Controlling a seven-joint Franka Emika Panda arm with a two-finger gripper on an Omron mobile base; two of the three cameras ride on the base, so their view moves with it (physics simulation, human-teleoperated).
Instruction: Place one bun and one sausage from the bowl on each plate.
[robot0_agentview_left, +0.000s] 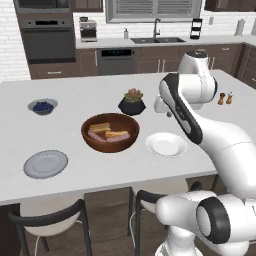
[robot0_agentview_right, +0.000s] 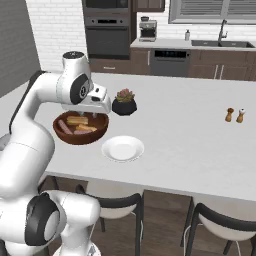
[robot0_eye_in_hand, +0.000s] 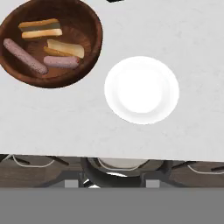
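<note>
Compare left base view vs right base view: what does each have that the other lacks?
Left base view alone: the whole of the grey-blue plate at the counter's near left, bare, and the small grey bowl of blueberries behind it.

Right base view alone: the gripper housing seeming, from that angle, to hang above the wooden bowl's far rim; its fingertips aren't distinguishable there.

Both: the wooden bowl holding two buns and two sausages, the bare white plate to its right, the potted succulent behind the bowl, and the shaker pair.
</note>
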